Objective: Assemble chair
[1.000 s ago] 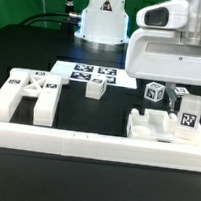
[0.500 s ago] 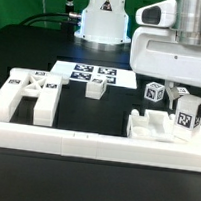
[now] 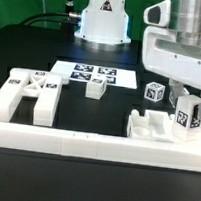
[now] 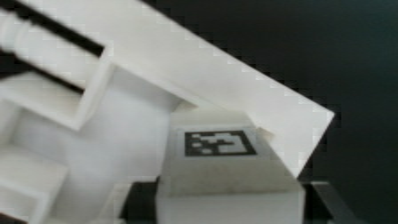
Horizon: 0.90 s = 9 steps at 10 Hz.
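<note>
Arm base [image 3: 105, 19] sits far centre. Wrist housing [image 3: 187, 45] hangs at ext. view's right, near side, pointing straight down. The gripper [image 3: 188, 110] is vertical. Its dark fingers [image 4: 150, 204] run approx. parallel, closed w/ pads against opposite sides of a tagged white block [image 3: 188, 119], gripped upright btwn them.

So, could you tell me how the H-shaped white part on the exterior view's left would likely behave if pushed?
The H-shaped part looks like thick moulded plastic, so probably stiff. It lies flat and wide on the black table, so it should slide rather than tip or roll. Pushed on one leg, it would likely swivel.
</note>
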Each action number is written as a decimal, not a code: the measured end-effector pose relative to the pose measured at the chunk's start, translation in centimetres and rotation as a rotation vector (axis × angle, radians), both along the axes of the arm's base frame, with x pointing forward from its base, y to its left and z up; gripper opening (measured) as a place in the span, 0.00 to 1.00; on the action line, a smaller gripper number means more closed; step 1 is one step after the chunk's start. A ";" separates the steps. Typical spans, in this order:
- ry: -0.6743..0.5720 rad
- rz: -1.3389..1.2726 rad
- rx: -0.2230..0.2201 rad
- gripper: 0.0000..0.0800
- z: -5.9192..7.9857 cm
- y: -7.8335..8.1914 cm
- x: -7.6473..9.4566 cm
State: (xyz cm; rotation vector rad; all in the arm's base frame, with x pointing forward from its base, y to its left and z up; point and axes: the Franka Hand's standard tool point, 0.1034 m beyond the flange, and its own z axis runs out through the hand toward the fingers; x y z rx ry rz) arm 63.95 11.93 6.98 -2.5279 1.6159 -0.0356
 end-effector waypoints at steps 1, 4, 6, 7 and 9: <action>0.009 -0.068 0.006 0.36 0.0 0.2 0.0; 0.019 -0.158 0.023 0.36 0.0 0.3 -0.1; 0.017 -0.131 0.022 0.71 -0.1 0.3 -0.1; 0.012 -0.085 0.018 0.71 -0.1 0.4 -0.1; -0.008 0.101 0.000 0.81 -0.1 0.4 -0.1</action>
